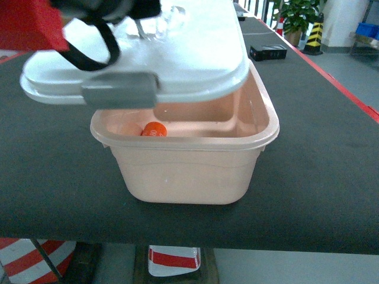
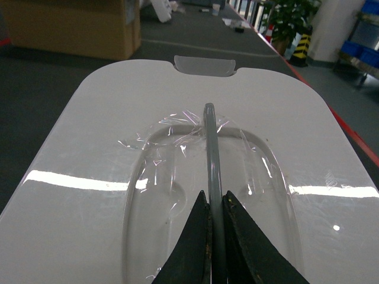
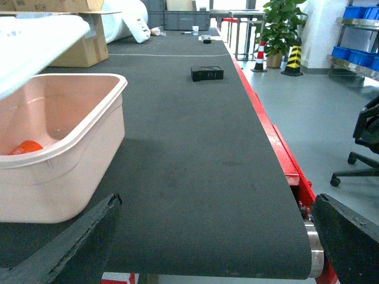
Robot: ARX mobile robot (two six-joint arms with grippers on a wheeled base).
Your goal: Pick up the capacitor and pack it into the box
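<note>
Pink box w/ orange capacitor inside, left claw clamped on lid handle, right claw wide open

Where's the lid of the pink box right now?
The lid is held above the box by the left claw, shut on its clear handle. In the head view it hangs over the box's rear left, leaving the front open.

blk belt w/ pink box
</note>
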